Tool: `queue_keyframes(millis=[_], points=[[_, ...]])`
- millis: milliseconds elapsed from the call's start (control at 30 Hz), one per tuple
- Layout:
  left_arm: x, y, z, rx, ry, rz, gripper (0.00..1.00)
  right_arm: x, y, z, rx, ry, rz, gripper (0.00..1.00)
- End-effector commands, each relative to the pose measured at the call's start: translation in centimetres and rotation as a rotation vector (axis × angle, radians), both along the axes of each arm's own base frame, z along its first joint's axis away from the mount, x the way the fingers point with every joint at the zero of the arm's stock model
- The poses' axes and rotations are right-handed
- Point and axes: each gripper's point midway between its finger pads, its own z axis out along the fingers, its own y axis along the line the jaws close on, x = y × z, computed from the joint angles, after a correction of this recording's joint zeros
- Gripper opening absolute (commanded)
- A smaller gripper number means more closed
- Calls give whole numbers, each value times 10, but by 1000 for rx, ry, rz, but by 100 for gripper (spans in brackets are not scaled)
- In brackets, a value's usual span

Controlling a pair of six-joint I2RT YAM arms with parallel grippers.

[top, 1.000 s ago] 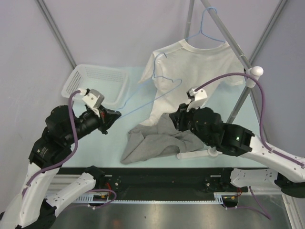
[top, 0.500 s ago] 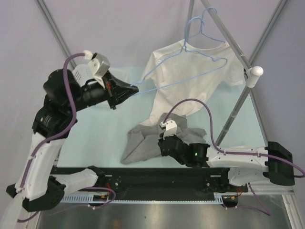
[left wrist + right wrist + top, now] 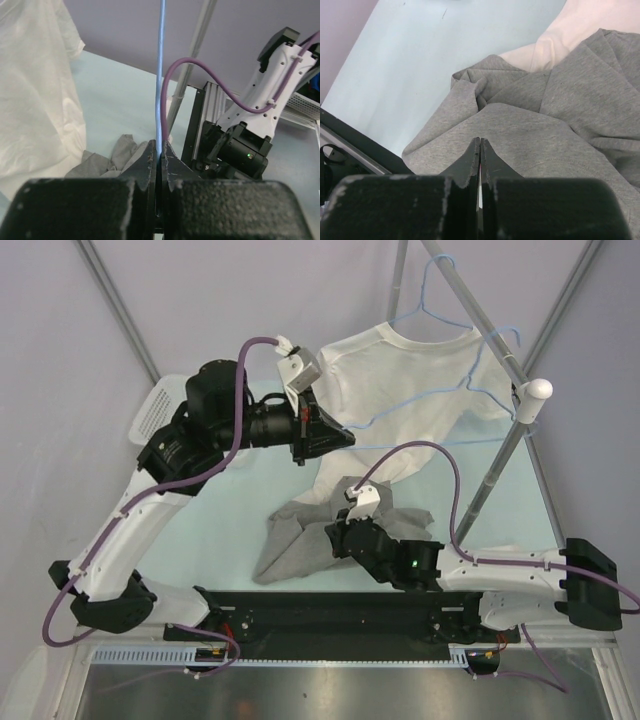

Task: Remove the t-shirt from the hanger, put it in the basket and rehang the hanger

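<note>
A grey t-shirt (image 3: 300,535) lies crumpled on the table, off its hanger. My left gripper (image 3: 343,436) is raised and shut on the wire of a blue hanger (image 3: 440,395), held bare in the air in front of a white t-shirt (image 3: 400,365). In the left wrist view the jaws (image 3: 160,145) clamp the blue wire (image 3: 161,75); the grey t-shirt (image 3: 112,155) lies below. My right gripper (image 3: 335,536) is low over the grey t-shirt (image 3: 545,130), jaws (image 3: 480,141) shut with nothing between them.
The white t-shirt hangs on a second blue hanger (image 3: 432,312) on the metal rack (image 3: 498,455), whose white ball end (image 3: 540,390) stands at the right. A white basket (image 3: 152,418) sits at back left, partly hidden by my left arm.
My left arm has swung the blue hanger up and to the right, away from the basket side and across the white t-shirt. My right arm dropped low over the grey t-shirt, then held still.
</note>
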Motion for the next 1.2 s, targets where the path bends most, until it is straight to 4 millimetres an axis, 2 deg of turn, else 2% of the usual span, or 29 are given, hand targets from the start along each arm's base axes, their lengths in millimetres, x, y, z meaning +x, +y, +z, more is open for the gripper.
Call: queue_keyframes(millis=[0,133,400,600,667,700,733,767,800,867,900,967,1000,1033,1067,1100,1133,1167], points=[[-20,-13,17,-57,-58,-42,0,8,-4,31,105,-31,-70,0],[-31,-23,4,-41,-48,-58,0,10,-5,32,111,-31,-77,0],[-35,-33,-16,-2,-13,-70,0,9,-7,32,118,-28,-81,0],[-42,-29,-26,18,-6,-88,1,9,-13,28,116,-23,-93,0],[-48,-25,-21,8,-14,-105,10,8,-17,28,120,-23,-99,0],[-50,-23,-18,1,-21,-108,23,8,-19,28,122,-24,-103,0],[-52,-20,-15,-6,-28,-108,29,8,-20,30,130,-25,-104,0],[-55,-15,-8,-23,-41,-106,36,8,-21,31,134,-25,-108,0],[-55,-12,-4,-32,-50,-97,51,8,-22,31,137,-25,-109,0],[-50,-2,6,-41,-74,-37,60,7,-26,26,112,-20,-111,0],[-51,8,15,-59,-93,-6,71,8,-28,27,112,-21,-116,0],[-38,27,25,-73,-122,119,79,7,-29,26,110,-19,-117,0],[-40,45,36,-104,-144,174,81,7,-30,27,113,-17,-118,0],[-23,63,34,-110,-143,317,84,7,-30,26,113,-17,-118,0],[-20,75,35,-129,-141,374,86,7,-31,27,115,-17,-119,0],[-23,103,50,-204,-166,459,88,7,-32,28,115,-17,-119,0],[-16,108,28,-184,-137,510,89,7,-32,27,112,-18,-120,0],[-9,122,22,-195,-130,593,91,6,-31,27,114,-18,-117,0]])
